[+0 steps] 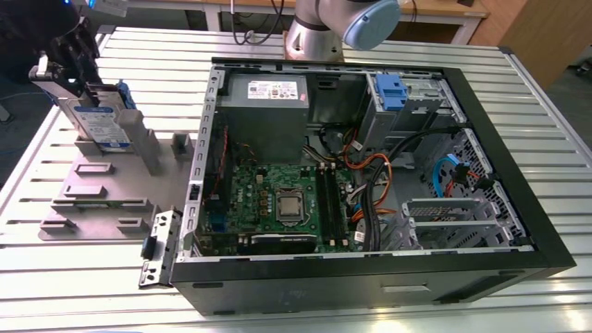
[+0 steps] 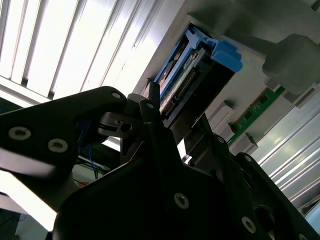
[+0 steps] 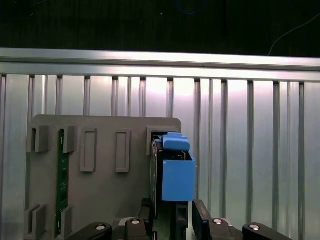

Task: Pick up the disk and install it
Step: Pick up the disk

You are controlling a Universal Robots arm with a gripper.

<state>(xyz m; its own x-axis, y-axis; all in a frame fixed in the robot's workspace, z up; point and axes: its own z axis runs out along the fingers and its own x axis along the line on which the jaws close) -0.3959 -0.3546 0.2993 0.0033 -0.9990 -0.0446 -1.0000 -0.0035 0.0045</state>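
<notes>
Landmark for all places: the open computer case [image 1: 370,284], lying on its side; entries run from the exterior view's left to its right.

1. Table [image 1: 74,291]: slatted aluminium, under the case and running out past it on every side. A narrow bare strip shows left of the fixture plate.
2. Fixture plate [image 1: 102,187]: grey and flat, just left of the case. Its near edge lies close beside the case's left wall, and its low slots nearest the camera are unoccupied.
3. Disk [image 1: 100,125]: stands upright on edge in a slot at the far left of the plate, well apart from the case. In the first wrist view its blue carrier tab [image 3: 176,142] is at the upper end. There is bare plate on one side of it and open table slats on the other.
4. Gripper [image 3: 172,210]: straddles the disk's upper end, left of the case. Whether it is clamped on the disk or standing off it cannot be told.
5. Power supply [image 1: 263,104]: grey box with a white sticker, in the case's far left corner.
6. Motherboard [image 1: 277,201]: green, on the case floor nearer the camera than the power supply.
7. Arm [image 1: 333,28]: its base rises just behind the case's far wall.
8. Blue bracket [image 1: 389,94]: in the drive bay at the case's far right, with a tangle of cables [image 1: 370,173] below it.
</notes>
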